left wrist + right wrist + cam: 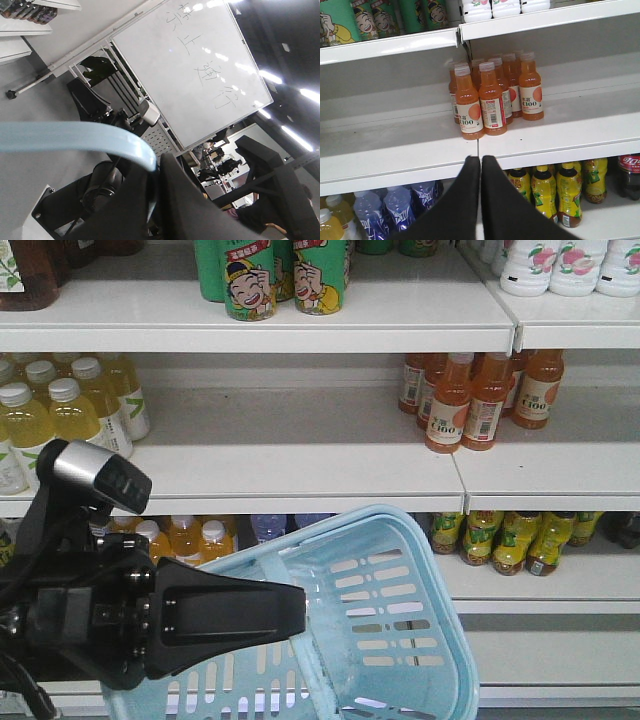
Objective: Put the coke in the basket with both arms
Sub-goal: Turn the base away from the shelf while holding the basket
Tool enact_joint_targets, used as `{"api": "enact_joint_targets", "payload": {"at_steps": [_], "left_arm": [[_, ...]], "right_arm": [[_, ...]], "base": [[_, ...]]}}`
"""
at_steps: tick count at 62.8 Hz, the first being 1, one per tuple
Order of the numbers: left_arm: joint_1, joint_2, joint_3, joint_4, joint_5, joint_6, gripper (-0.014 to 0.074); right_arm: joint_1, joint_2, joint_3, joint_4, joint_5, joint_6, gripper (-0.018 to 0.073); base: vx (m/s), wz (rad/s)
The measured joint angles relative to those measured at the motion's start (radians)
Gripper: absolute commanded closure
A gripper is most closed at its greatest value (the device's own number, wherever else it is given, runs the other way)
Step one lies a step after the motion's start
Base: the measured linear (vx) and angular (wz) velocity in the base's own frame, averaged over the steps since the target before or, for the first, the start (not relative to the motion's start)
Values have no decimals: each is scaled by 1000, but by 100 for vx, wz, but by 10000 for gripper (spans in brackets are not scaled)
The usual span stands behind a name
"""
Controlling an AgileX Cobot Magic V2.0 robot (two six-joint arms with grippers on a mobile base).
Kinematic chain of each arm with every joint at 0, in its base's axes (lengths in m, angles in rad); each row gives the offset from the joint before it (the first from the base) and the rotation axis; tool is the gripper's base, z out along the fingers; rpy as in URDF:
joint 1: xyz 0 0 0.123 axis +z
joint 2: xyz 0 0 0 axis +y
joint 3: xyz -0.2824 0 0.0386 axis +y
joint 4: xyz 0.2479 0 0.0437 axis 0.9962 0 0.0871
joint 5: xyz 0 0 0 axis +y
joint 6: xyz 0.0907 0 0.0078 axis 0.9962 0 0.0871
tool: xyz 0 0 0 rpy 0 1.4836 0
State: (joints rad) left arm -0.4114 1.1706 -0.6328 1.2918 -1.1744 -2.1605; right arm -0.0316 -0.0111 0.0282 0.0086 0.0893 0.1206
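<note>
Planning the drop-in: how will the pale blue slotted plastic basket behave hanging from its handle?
Probably light: the pale blue slotted plastic basket looks empty and thin-walled. Likely to swing or tip: it hangs tilted, held only by its flat handle in the left pincer. The thin handle may flex under load.

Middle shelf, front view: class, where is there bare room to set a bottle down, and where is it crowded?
Bare: the white middle shelf between the pale yellow white-capped bottles and the orange C100 juice bottles. Crowded: the lower shelf's yellow-green bottles.
</note>
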Motion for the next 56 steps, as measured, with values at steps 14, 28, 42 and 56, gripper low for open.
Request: {"api": "enact_joint_targets", "payload": {"at_steps": [14, 28, 42, 56], "left_arm": [[0, 0, 0, 0, 0, 0, 603], [0, 0, 0, 0, 0, 0, 603], [0, 0, 0, 0, 1, 0, 603], [0, 0, 0, 0, 1, 0, 603]], "right_arm": [[0, 0, 0, 0, 0, 0, 564], [0, 0, 0, 0, 0, 0, 564], [0, 0, 0, 0, 0, 0, 564], [0, 0, 0, 0, 0, 0, 564]], "base": [[0, 0], [-1, -6], [-2, -23], [-1, -41]]}}
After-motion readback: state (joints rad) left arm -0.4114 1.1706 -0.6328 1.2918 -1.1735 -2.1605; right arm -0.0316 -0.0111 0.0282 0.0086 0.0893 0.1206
